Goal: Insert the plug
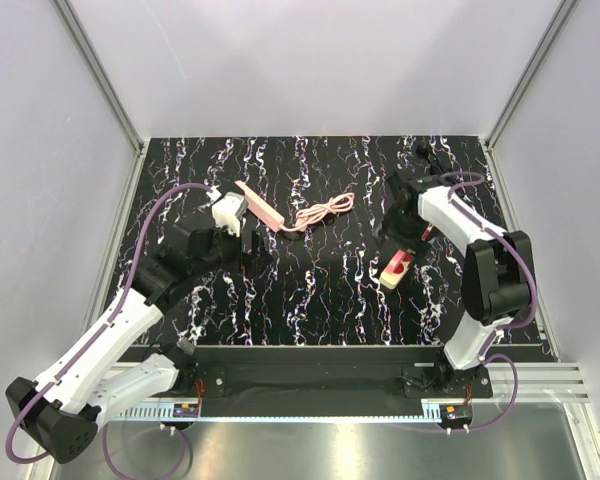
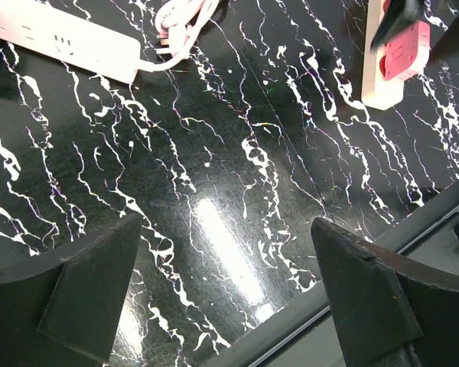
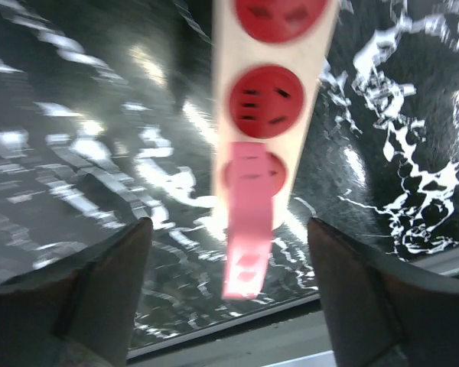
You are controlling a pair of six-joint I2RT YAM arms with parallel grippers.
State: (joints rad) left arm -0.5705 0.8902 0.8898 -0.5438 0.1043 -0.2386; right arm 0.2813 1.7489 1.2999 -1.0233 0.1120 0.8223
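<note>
A beige power strip with red round sockets (image 3: 274,84) lies on the black marble table at the right (image 1: 398,268). A pink plug (image 3: 247,229) stands in its nearest socket; it also shows in the left wrist view (image 2: 407,50). My right gripper (image 3: 228,256) is open just above the plug, one finger on each side and not touching it; in the top view it (image 1: 394,248) hovers over the strip. My left gripper (image 2: 226,229) is open and empty over bare table, left of centre (image 1: 242,240).
A pale pink power strip (image 1: 260,206) lies at the back centre, its coiled cable (image 1: 325,212) to its right; both show in the left wrist view (image 2: 61,38). The table's front edge and metal rail (image 1: 310,375) run along the near side. Grey walls enclose the table.
</note>
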